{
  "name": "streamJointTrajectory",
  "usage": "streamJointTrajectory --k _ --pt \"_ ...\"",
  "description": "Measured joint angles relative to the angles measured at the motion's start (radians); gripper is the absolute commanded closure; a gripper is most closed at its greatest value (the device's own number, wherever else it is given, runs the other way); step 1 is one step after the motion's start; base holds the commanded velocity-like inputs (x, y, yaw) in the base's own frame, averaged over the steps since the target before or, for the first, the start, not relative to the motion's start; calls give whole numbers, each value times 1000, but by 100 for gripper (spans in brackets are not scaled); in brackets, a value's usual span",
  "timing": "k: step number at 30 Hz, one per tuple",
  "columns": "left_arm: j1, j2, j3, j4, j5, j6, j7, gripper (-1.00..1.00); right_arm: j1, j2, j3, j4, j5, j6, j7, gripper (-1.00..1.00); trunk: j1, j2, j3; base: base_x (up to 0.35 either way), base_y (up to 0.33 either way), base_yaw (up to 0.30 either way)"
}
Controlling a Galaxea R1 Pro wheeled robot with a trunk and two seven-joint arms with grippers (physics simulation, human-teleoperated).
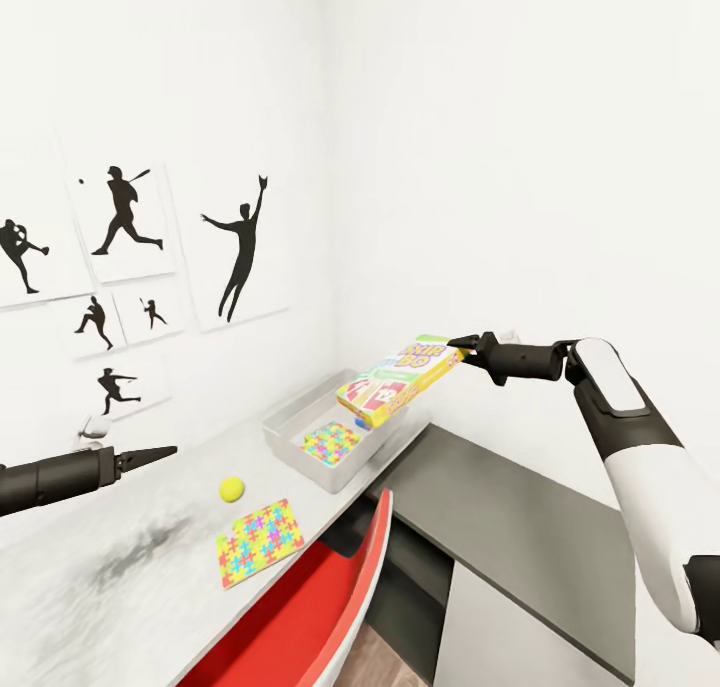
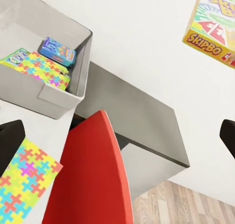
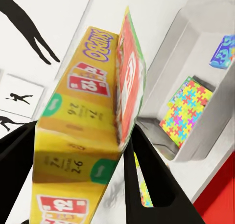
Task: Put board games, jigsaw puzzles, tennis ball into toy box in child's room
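Observation:
My right gripper (image 1: 462,345) (image 3: 83,131) is shut on one end of the SKIP-BO board game (image 1: 400,377) (image 3: 93,111). It holds the game tilted in the air above the near right rim of the toy box (image 1: 290,435) (image 2: 54,94) (image 3: 196,53). Inside the box lie a jigsaw puzzle (image 1: 332,441) (image 2: 41,70) (image 3: 188,109), a blue board game (image 2: 57,49) (image 3: 223,50) and a green one (image 2: 14,55). The tennis ball (image 1: 232,488) and a second jigsaw puzzle (image 1: 260,541) (image 2: 24,185) rest on the table (image 1: 120,587). My left gripper (image 1: 150,455) (image 2: 120,131) hovers open over the table, left of the ball.
A red chair (image 1: 300,607) (image 2: 93,175) is pushed against the table's near edge. The lower dark-grey desk section (image 1: 520,527) (image 2: 137,121) runs under my right arm. White walls close the corner, with black sports silhouettes (image 1: 240,252) on the left one.

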Motion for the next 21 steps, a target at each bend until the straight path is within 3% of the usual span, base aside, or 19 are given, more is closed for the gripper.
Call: streamJointTrajectory --k 4,8,10,21 --pt "0 0 0 0 -2 0 0 -100 -9 16 48 -2 -1 0 -38 100 0 0 0 26 12 0" --pt "0 0 1 0 -2 0 0 -100 -23 74 74 -34 -11 -1 -63 100 0 0 0 4 31 0" --pt "0 1 3 0 -2 0 0 -100 -25 86 77 -47 -3 0 -66 100 0 0 0 1 9 0" --pt "0 2 3 0 -4 0 -1 -100 -81 100 82 -42 -3 0 -67 100 0 0 0 0 1 0"
